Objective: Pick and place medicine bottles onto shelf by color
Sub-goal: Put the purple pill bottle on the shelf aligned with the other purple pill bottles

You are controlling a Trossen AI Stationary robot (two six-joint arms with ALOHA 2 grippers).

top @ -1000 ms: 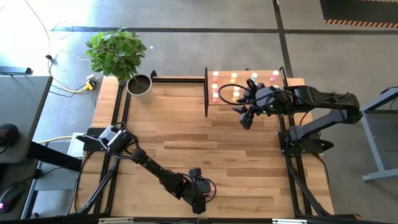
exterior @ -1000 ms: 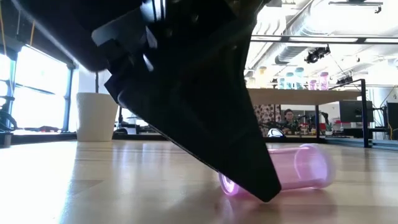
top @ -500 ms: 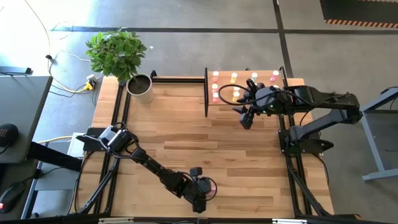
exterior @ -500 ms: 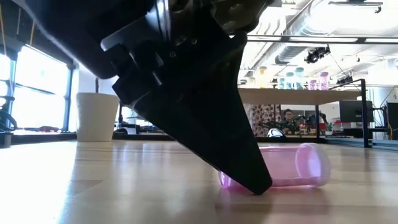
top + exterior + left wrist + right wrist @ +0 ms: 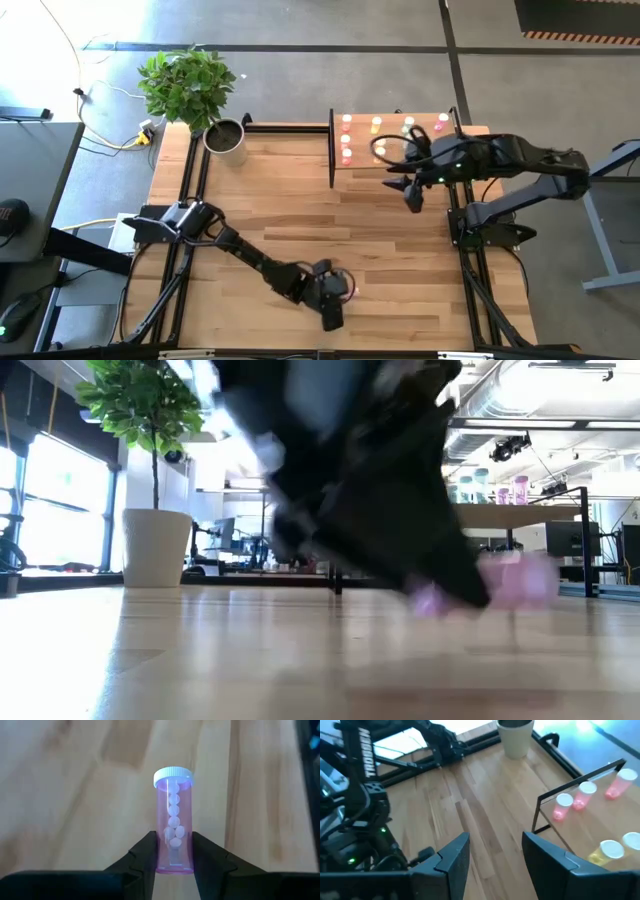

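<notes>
The left gripper (image 5: 174, 855) clenches a magenta bottle (image 5: 174, 822) low on its body, near the tabletop's (image 5: 290, 210) front edge, far from the shelf (image 5: 470, 135); the white cap (image 5: 173, 776) points away from the gripper. It looks light, rigid and smooth, pills loose inside, so a mid-body grip seems safer against slipping. The right gripper (image 5: 492, 855) hangs spread and empty beside the shelf.

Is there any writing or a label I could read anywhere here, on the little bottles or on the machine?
White vertical lettering on the dark arm in the right wrist view: too blurred to read for sure.
Purple bottle between the left gripper fingers: no label, only white pills showing inside.
Bottles on the shelf: no writing visible.
</notes>
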